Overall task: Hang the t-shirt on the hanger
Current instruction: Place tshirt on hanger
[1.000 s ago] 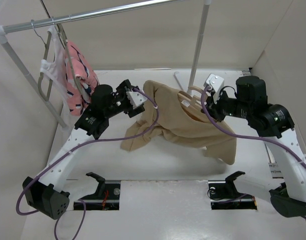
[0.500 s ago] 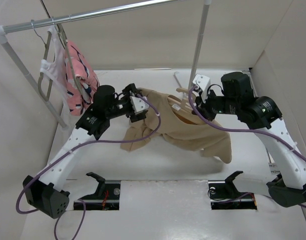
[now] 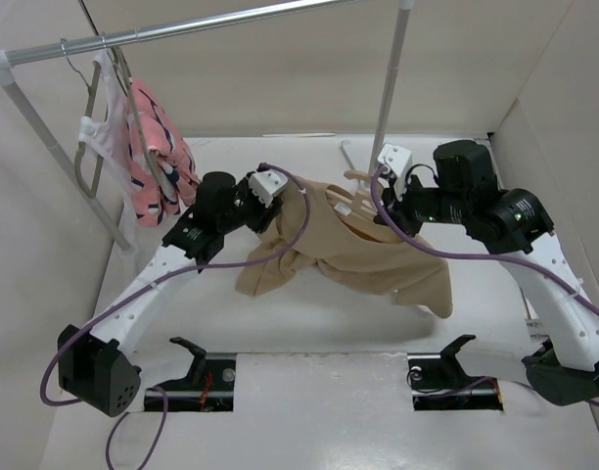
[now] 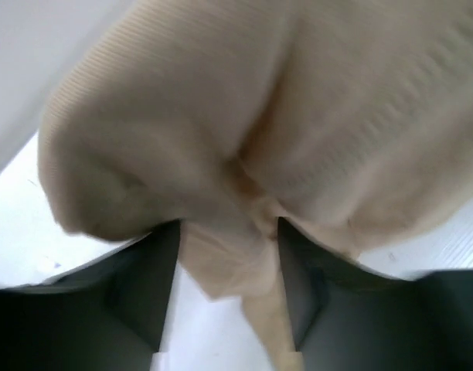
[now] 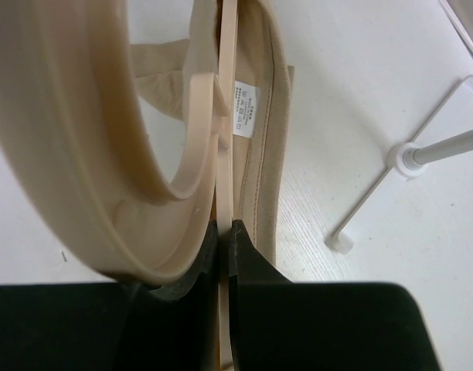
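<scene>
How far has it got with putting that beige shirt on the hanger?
Partway. Done: the t-shirt is held up, with the hanger at its neck opening. In hand: left fingers are closing on the fabric, right fingers clamp the hanger. Left: the shoulders don't look seated on the hanger yet.

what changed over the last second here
The right gripper carried the hanger to the left, toward the left arm, then held there. The t-shirt went slacker and its hanging right corner drew in to the left. The left gripper moved down, closing on a fold of cloth. Unchanged: the right gripper stays shut on what it holds, and the pink garment still hangs on the rail.
</scene>
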